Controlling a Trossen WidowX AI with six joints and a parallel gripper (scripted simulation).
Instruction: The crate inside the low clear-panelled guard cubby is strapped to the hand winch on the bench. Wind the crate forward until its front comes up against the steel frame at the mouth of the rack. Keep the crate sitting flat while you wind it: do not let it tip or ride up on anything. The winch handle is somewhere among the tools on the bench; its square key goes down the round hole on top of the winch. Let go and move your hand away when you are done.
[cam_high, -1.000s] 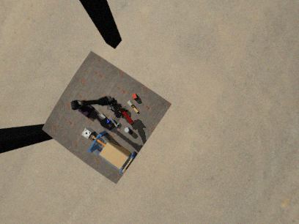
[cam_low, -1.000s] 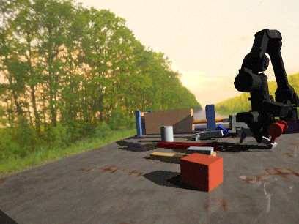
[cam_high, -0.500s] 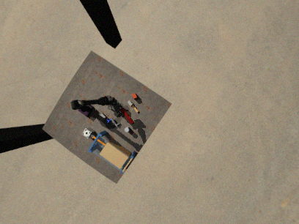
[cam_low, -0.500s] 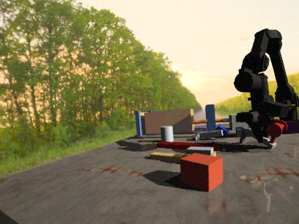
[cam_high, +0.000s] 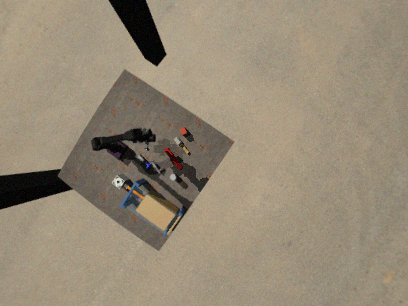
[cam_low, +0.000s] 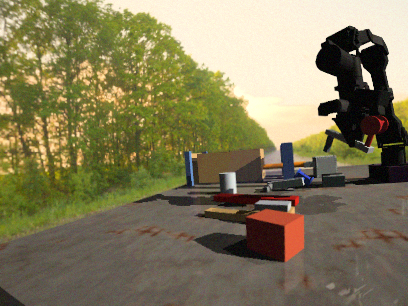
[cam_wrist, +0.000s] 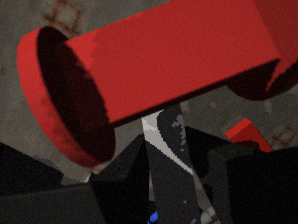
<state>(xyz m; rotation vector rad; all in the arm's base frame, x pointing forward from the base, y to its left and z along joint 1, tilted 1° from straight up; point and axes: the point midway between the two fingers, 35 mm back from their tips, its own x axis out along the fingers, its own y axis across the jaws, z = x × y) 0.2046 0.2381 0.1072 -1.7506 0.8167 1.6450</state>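
In the wrist view the frame's edge cuts off the red grip (cam_wrist: 170, 60) (its far end, anyway), and the blue thing (cam_wrist: 153, 218) below is barely a sliver.

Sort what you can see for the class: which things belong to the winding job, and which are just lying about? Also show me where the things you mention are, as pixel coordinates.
Belongs to the job:
- crate (cam_high: 157, 211) (cam_low: 225, 169)
- orange strap (cam_high: 135, 191) (cam_low: 280, 165)
- hand winch (cam_high: 115, 181) (cam_low: 325, 166)
- red-gripped winch handle (cam_low: 373, 125) (cam_wrist: 175, 60)
- blue-posted cubby (cam_high: 126, 201) (cam_low: 287, 161)

Apparently just lying about:
- orange-red cube (cam_high: 183, 131) (cam_low: 265, 236)
- wooden-handled hammer (cam_high: 186, 149) (cam_low: 225, 214)
- red bar (cam_high: 173, 158) (cam_low: 245, 199)
- pale cylinder (cam_high: 173, 177) (cam_low: 228, 183)
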